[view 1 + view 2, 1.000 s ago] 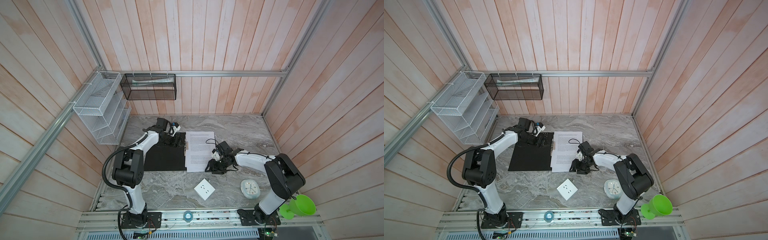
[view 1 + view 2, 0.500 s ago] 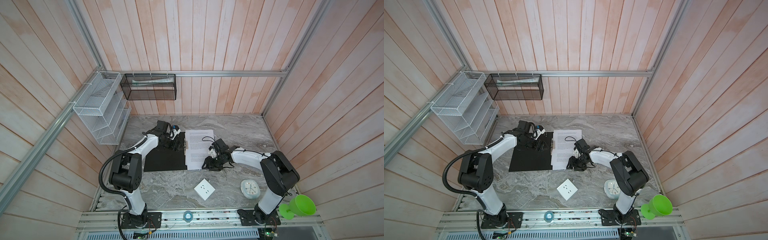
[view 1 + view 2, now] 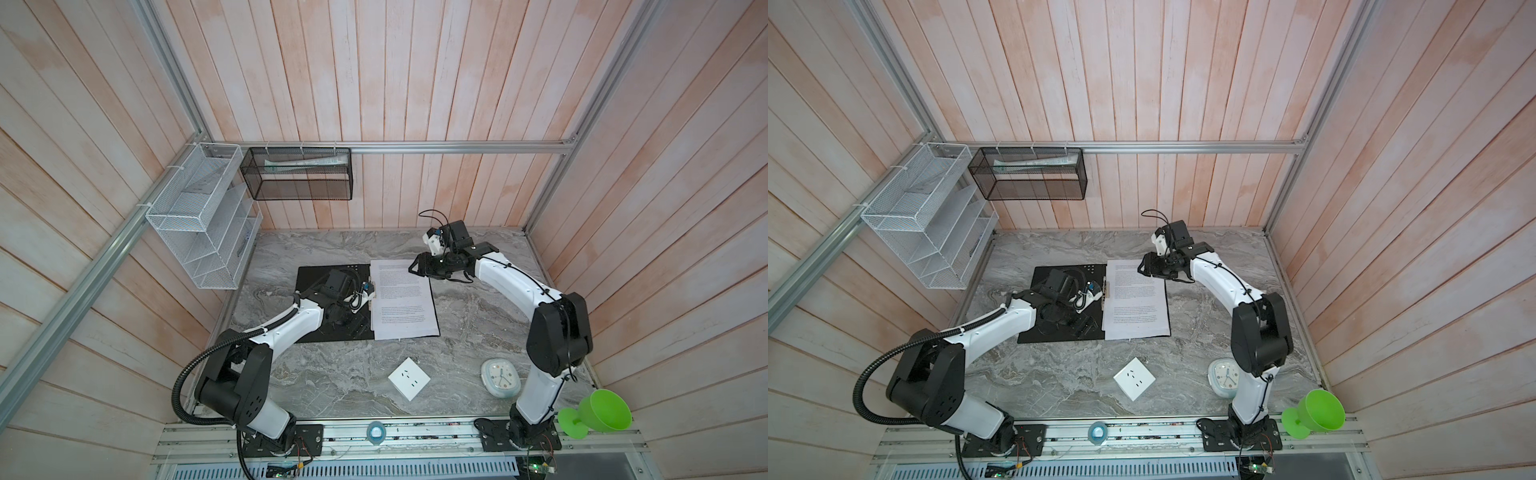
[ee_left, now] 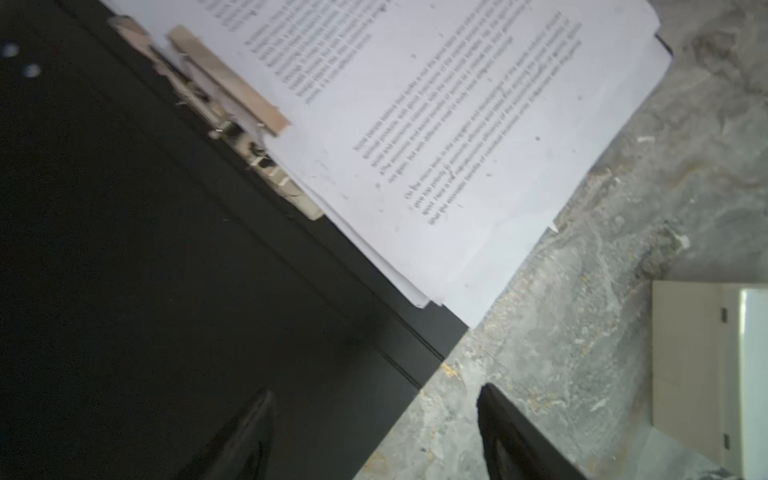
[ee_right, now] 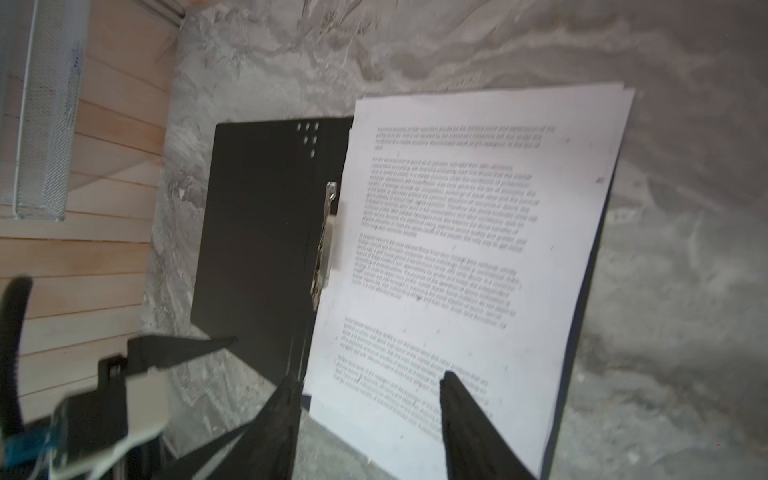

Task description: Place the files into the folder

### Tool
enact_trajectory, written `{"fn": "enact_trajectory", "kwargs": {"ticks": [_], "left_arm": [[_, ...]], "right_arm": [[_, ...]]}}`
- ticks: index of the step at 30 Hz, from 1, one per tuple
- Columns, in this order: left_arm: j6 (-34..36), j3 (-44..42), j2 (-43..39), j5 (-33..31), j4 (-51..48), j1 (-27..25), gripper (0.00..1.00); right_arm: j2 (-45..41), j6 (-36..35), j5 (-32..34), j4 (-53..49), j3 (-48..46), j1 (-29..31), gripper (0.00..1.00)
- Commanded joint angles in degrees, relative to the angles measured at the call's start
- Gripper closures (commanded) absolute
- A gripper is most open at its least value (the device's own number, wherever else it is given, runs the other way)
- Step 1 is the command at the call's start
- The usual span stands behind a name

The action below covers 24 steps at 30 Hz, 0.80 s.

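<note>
The folder (image 3: pixel 311 277) lies open on the tabletop (image 3: pixel 478 332), black inside up. The files (image 3: pixel 405 303) rest on its right half, beside the clip (image 4: pixel 232 83) at the spine. The left fingers stand wide, the right ones part open, and both hold nothing. The left gripper (image 4: pixel 374 395) hovers over the near edge of the left cover, and the right gripper (image 5: pixel 368 376) hangs above the far right corner of the sheets.

The likeliest trouble is creased or escaping paper. If the cover is swung shut as things lie, any sheet past the folder's edge may bend or be left outside. If the right fingers press down and slide, they may drag the top sheet askew from the clip. The left arm also lies across the cover that probably has to fold over, so it may block or scuff it.

The left wrist view shows what both top views miss: the stack is fanned at its near corner, with several edges stepped apart, and the clip's lever lies on the margin. Whether the clip bites firmly I cannot tell. The right wrist view shows the sheets jutting past the folder's far edge. Only in both top views do the arms' poses and the socket plate (image 3: pixel 409 378), well clear, appear together.
</note>
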Motion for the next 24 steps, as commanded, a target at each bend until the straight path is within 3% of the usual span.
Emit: {"fn": "enact_trajectory", "kwargs": {"ticks": [1, 7, 11, 24], "left_arm": [[3.9, -4.0, -2.4, -3.2, 2.9, -4.5, 0.21], [8.4, -8.7, -3.4, -10.3, 8.6, -12.0, 0.2], [9.9, -8.0, -1.0, -12.2, 9.8, -12.9, 0.2], [10.2, -6.2, 5.2, -10.9, 12.0, -13.6, 0.19]], "right_arm": [[9.6, -5.9, 3.7, -1.4, 6.9, -1.7, 0.48], [27.7, -11.6, 7.8, -5.9, 30.5, -1.8, 0.49], [36.6, -11.9, 8.4, -6.7, 43.0, -1.9, 0.49], [48.1, -6.1, -2.3, 4.0, 50.4, -2.7, 0.47]]}}
